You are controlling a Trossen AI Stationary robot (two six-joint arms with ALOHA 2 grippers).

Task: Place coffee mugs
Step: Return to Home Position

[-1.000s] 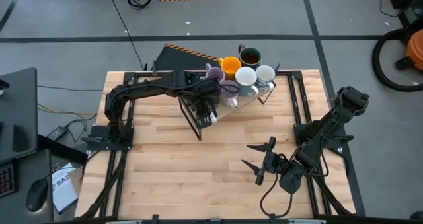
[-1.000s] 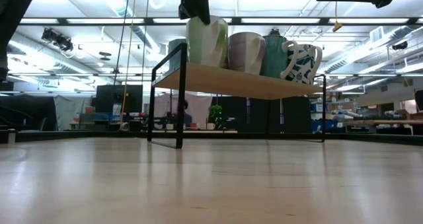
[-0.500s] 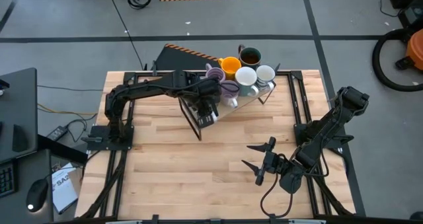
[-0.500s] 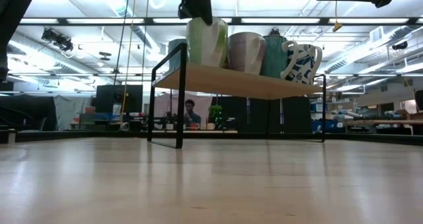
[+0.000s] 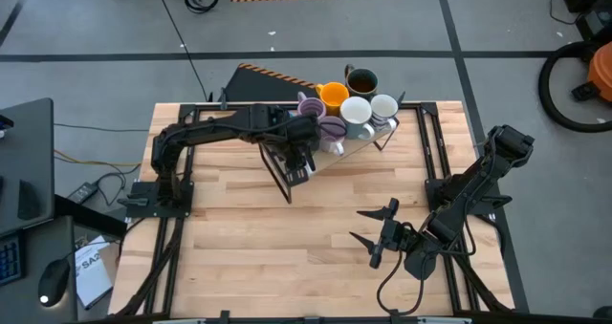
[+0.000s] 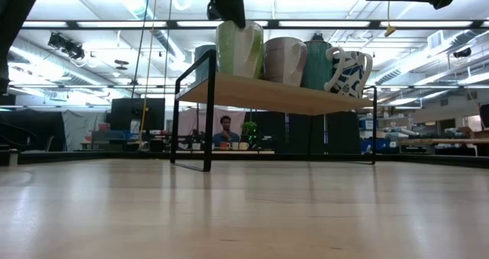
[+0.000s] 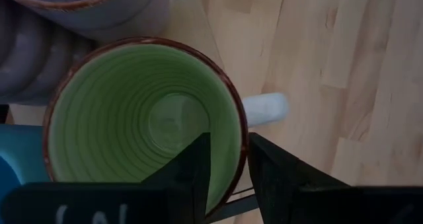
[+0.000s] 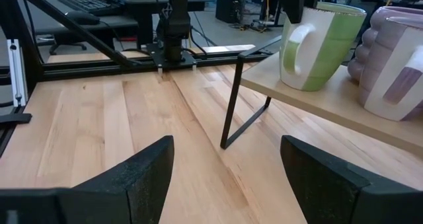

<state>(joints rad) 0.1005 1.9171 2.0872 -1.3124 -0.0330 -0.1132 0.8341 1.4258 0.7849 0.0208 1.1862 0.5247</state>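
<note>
- Far left, the left arm reaches from its base across the table to the left end of the shelf. There the left gripper hangs at a tilt over the green mug.
- Its fingers are set narrow, astride the mug's rim, one inside and one outside. A strip of the inner wall shows between the inside finger and the rim, so I'd judge the hold loosened rather than clamped.
- The green mug stands upright on the shelf's left end. It sits just beside a purple mug, with its handle turned away from that neighbour.
- Further right, the other mugs crowd the shelf, all upright. Among them are an orange mug, a dark mug and a white mug.
- On the right, the right gripper waits high over the table, well apart from the shelf. Its fingers are spread wide and hold nothing.
- The placing looks finished to me, and the step in hand is the left arm's retreat home.
- That next move calls for a straight lift until both fingers clear the rim, and only then a swing back to the left.
- A sideways pull any sooner could hook the rim. It might tip the green mug off the shelf's end or knock it into the purple mug.
</note>
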